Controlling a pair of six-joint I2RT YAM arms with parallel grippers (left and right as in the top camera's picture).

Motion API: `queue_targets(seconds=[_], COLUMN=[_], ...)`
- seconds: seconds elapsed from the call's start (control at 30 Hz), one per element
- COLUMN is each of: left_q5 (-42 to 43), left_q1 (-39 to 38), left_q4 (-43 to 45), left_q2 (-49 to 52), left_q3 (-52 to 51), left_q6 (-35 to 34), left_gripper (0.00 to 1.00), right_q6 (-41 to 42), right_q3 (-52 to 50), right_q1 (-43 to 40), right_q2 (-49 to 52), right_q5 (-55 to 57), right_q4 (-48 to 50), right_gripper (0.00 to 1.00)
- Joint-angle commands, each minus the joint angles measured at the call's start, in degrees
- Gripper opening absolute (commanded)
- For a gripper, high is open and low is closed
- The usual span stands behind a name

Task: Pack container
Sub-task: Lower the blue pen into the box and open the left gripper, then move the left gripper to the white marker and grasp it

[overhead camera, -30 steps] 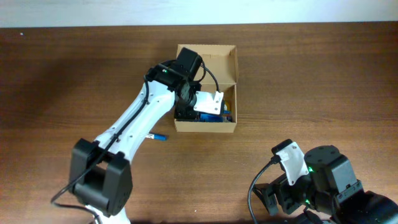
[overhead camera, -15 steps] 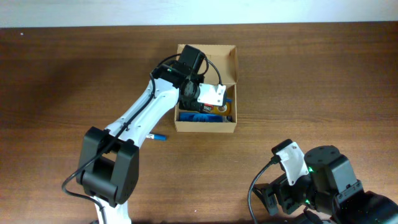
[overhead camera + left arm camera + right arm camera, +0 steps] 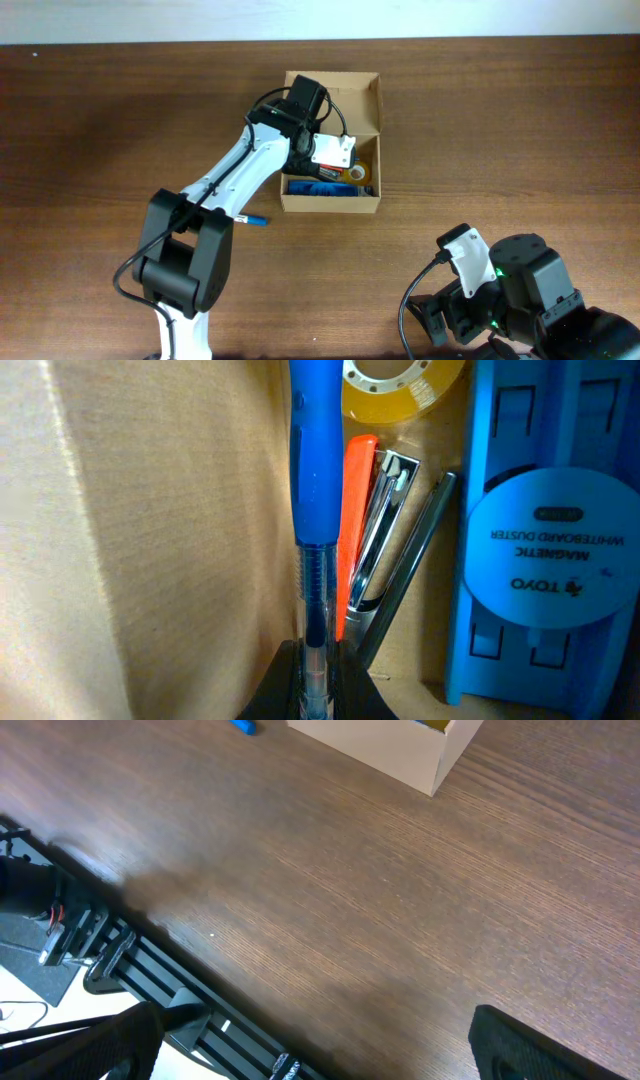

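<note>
Cardboard is making the container [image 3: 330,204] light and bendable; it is sitting on the worktop [image 3: 500,120], probably sliding if nudged, best held by its side walls. The left pincer [image 3: 315,682] is gripping a blue pen [image 3: 315,460] inside it; the right pincer [image 3: 310,1055] is resting spread wide.

Most of the frame is filled by a brown wooden table [image 3: 330,890], its grain running diagonally. At the top edge, right of centre, the lower part of a tan cardboard box [image 3: 385,745] is seen, one corner turned toward the camera. A small blue object [image 3: 243,726] is seen lying on the table at the top edge, left of the box and apart from it. In the lower left, beyond the table's edge, a black slotted rail [image 3: 170,990] and dark cables [image 3: 40,890] are shown. The right gripper [image 3: 315,1020] is seen with its dark, blurred fingers spread far apart in the bottom corners.
</note>
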Motion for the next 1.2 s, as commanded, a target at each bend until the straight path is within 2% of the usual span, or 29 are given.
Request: queue_targets(seconds=[0.0,0.07,0.1,0.17,0.23,0.4,0.6,0.7,0.77,0.8,0.83,0.9,0.97,1.03,1.1,1.17], left_q5=[-0.02,0.0,-0.02,-0.02,-0.02,-0.07,-2.16,-3.37,-3.43,-3.43,-3.43,-3.61,-8.57,-15.69,-16.94,-16.94], left_q1=[0.13,0.13,0.13,0.13,0.09,-1.68,-5.05,-5.14,-5.14,-5.14,-5.14,-5.11,-5.09,-3.69,-0.22,3.32], left_q4=[0.09,0.09,0.09,0.09,0.09,-0.02,-0.7,-4.37,-9.7,-12.48,-15.13,-19.39,-24.3,-30.08,-33.16,-34.6], left_q2=[0.17,0.17,0.17,0.17,0.15,-1.44,-13.49,-21.42,-25.57,-27.26,-28.72,-30.82,-31.8,-31.82,-31.82,-31.85], left_q3=[-0.15,-0.15,-0.15,-0.15,-0.13,2.45,3.26,3.26,3.26,3.26,3.26,3.26,3.23,3.04,2.8,2.73], left_q6=[0.81,0.63,0.66,0.63,0.46,-6.97,-11.02,-21.84,-23.19,-23.17,-23.8,-31.63,-41.72,-56.26,-69.29,-79.17], left_gripper=[0.03,0.19,0.35,0.43,0.43,0.43,0.44,0.44,0.43,0.32,0.04,0.02,0.02,0.02,0.02,0.02], right_q6=[0.0,0.0,0.0,0.0,0.0,0.0,0.0,0.0,0.0,0.0,0.0,0.0,0.0,0.0,0.0,0.0], right_q3=[0.74,0.74,0.74,0.74,0.74,0.74,0.74,0.74,0.74,0.74,0.74,0.74,0.74,0.74,0.74,0.74], right_q1=[0.28,0.28,0.28,0.28,0.28,0.28,0.28,0.28,0.28,0.28,0.28,0.28,0.28,0.28,0.28,0.28], right_q2=[-0.2,-0.22,-0.22,-0.22,-0.22,-0.22,-0.22,-0.22,-0.22,-0.22,-0.22,-0.22,-0.22,-0.22,-0.22,-0.22], right_q5=[0.52,0.52,0.52,0.52,0.52,0.52,0.5,0.52,0.5,0.5,0.52,0.52,0.5,0.52,0.5,0.52], right_q4=[0.11,0.11,0.11,0.11,0.11,0.11,0.11,0.11,0.11,0.11,0.11,0.11,0.11,0.11,0.11,0.11], right_gripper=[0.99,0.99,0.99,0.99,0.99,0.99,0.99,0.99,0.99,0.99,0.99,0.99,0.99,0.99,0.99,0.99])
